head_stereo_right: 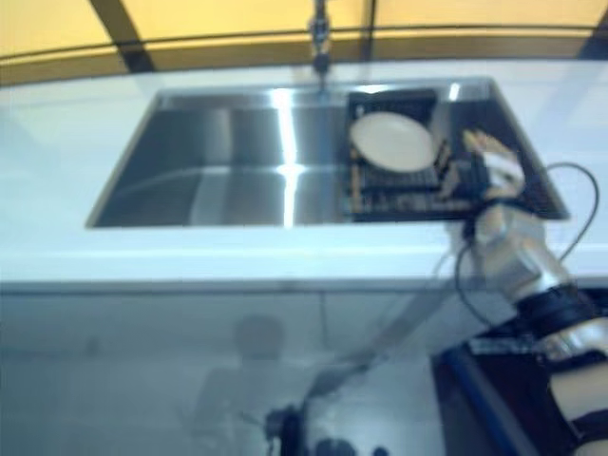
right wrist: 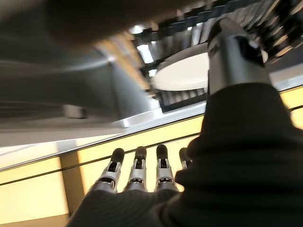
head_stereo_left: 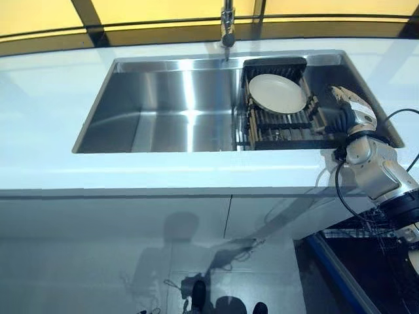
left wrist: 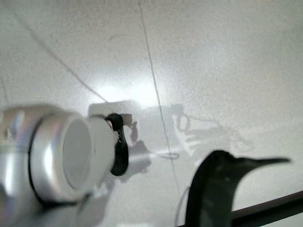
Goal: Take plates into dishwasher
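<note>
Reaching: right hand [head_stereo_left: 342,110] at right of frame, fingers [right wrist: 137,165] straight and spread, holding nothing, just beside the rack
Plate: white plate [head_stereo_left: 277,93] lying on dark rack [head_stereo_left: 278,121], upper centre-right, inside steel sink [head_stereo_left: 170,111]

One white round plate [head_stereo_left: 277,93] lies in the black dish rack [head_stereo_left: 275,124] that sits in the right part of the steel sink [head_stereo_left: 163,111]. It rests face up, tilted a little, leaning toward the rack's far end on the slats. Its surface looks clean and plain, with a shallow raised rim all round.
</note>
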{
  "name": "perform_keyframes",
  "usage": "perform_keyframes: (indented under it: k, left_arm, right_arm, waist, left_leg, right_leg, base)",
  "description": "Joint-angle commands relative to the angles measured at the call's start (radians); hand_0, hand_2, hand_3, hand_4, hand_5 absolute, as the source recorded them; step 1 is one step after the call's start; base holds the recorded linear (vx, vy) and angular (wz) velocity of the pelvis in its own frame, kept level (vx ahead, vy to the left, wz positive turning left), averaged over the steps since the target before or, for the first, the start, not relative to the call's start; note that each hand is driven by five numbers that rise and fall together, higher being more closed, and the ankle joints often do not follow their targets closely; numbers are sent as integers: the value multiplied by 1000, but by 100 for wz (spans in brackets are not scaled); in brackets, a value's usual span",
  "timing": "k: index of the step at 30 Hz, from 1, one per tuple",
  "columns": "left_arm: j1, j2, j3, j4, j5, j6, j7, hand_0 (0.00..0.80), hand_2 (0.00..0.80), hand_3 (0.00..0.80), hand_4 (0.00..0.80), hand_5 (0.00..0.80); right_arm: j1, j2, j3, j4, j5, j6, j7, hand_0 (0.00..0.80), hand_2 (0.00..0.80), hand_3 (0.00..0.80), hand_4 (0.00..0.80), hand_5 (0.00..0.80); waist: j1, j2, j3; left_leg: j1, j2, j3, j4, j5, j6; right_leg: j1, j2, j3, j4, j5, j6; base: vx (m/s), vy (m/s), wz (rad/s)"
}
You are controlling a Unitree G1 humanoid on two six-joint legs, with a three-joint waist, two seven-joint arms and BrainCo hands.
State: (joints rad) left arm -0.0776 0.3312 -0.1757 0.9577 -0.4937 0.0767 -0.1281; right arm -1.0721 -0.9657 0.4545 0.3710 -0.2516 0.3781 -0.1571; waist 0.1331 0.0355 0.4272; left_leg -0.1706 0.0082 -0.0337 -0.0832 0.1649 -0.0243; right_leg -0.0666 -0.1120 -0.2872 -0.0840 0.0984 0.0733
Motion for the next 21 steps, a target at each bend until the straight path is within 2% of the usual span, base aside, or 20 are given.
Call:
perform_keyframes:
  k: [1, 11, 21]
  left_arm:
    - [17, 45, -54, -2, -14, -7, 0, 0, 0, 0, 0, 0]
    - [27, 76, -26, 8, -27, -22, 25, 0, 0, 0, 0, 0]
    - [56, 75, -18, 7, -76, -69, -3, 0, 0, 0, 0, 0]
  right_arm:
    - [-160, -59, 94, 0, -66, -4, -1, 0, 0, 0, 0, 0]
    - [-221, -73, 153, 13, -79, 37, 13, 0, 0, 0, 0, 0]
    - [-235, -89, 168, 56, -92, 36, 41, 0, 0, 0, 0, 0]
  waist:
    - [31, -39, -16]
    - [54, -69, -9]
    - [65, -62, 20]
  left_leg:
    - [36, 5, 32, 18, -108, 15]
    - [29, 4, 19, 14, -107, 20]
    - [6, 3, 12, 11, -100, 17]
  right_leg:
    - [-40, -36, 9, 148, -94, 34]
    - [-42, -33, -5, 147, -91, 38]
    - [-60, -31, -13, 139, -83, 38]
  base:
    - [46, 3, 15]
    - [44, -18, 11]
    - [28, -18, 6]
